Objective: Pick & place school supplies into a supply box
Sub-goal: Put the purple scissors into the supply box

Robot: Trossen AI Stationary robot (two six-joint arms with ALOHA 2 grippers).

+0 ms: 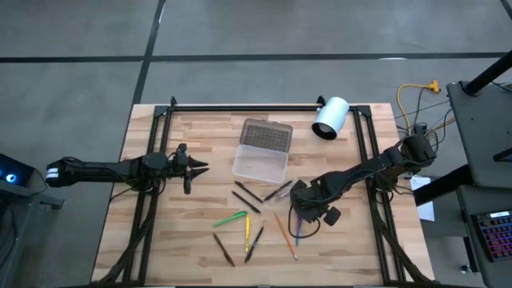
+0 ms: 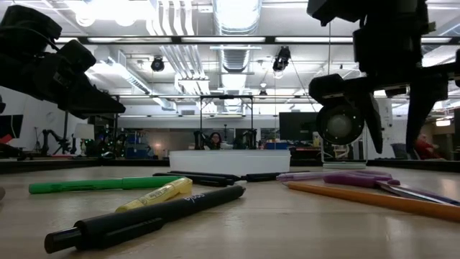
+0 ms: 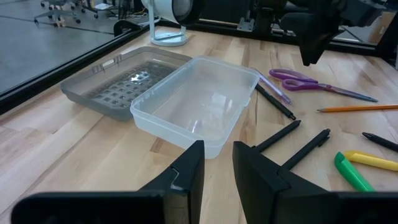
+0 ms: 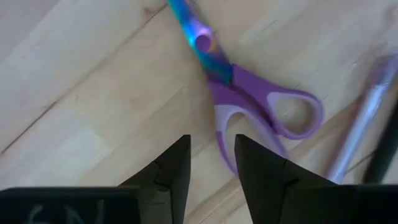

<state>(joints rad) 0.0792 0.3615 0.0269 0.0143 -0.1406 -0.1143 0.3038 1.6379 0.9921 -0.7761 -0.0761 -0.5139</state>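
Observation:
The purple-handled scissors lie flat on the wood, also seen in the left wrist view. My right gripper hovers just above them, open, with its fingers near one handle loop; the low view shows its fingers clear of the table. The supply box sits open, its grey lid folded back flat toward the far edge. My left gripper waits left of the box, open, pointing at it. A green marker, a yellow pen, an orange pencil and dark pens lie scattered on the table.
A white lamp stands at the far right corner, beyond the box. Black rails frame the table's far and side edges. Bare wood lies to the left of the scattered pens. Cables hang off the table's right side.

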